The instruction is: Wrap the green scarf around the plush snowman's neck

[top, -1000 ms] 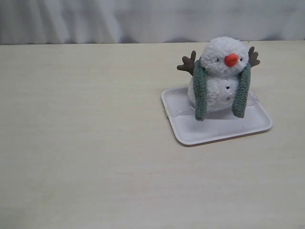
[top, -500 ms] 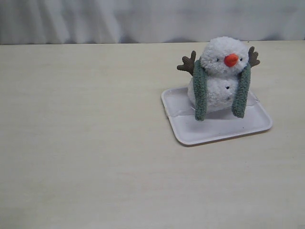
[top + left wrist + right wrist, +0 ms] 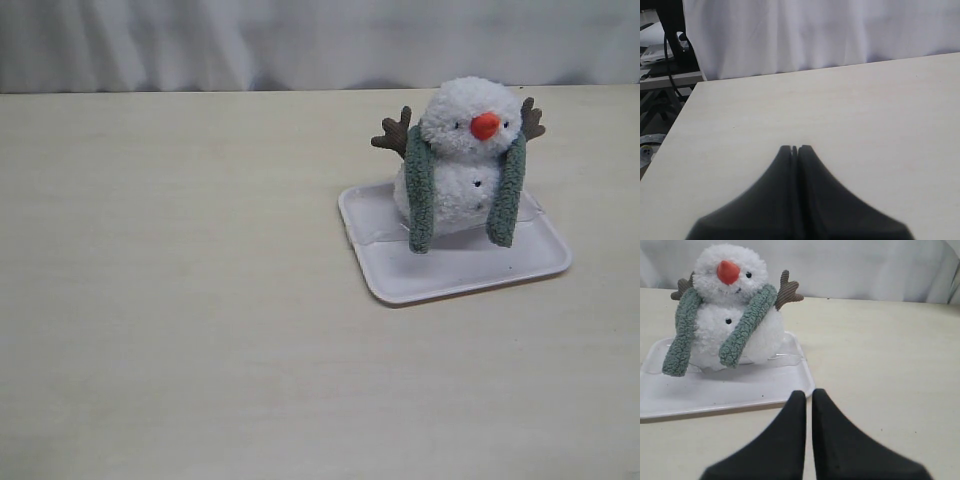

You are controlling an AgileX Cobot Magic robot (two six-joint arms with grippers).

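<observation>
The plush snowman [image 3: 466, 160] stands upright on a white tray [image 3: 450, 270] right of the table's middle. The green scarf [image 3: 421, 190] lies round the back of its neck, both ends hanging down the front on either side of the black buttons. In the right wrist view the plush snowman [image 3: 735, 310] and the green scarf [image 3: 745, 330] lie ahead of my right gripper [image 3: 809, 394], which is shut and empty over bare table just short of the tray's corner. My left gripper [image 3: 796, 148] is shut and empty over bare table; neither arm shows in the exterior view.
The white tray [image 3: 730, 390] has a low rim. A pale curtain [image 3: 320, 40] hangs behind the table's far edge. Beyond the table edge [image 3: 685, 105] in the left wrist view there is dark equipment with cables [image 3: 670, 45].
</observation>
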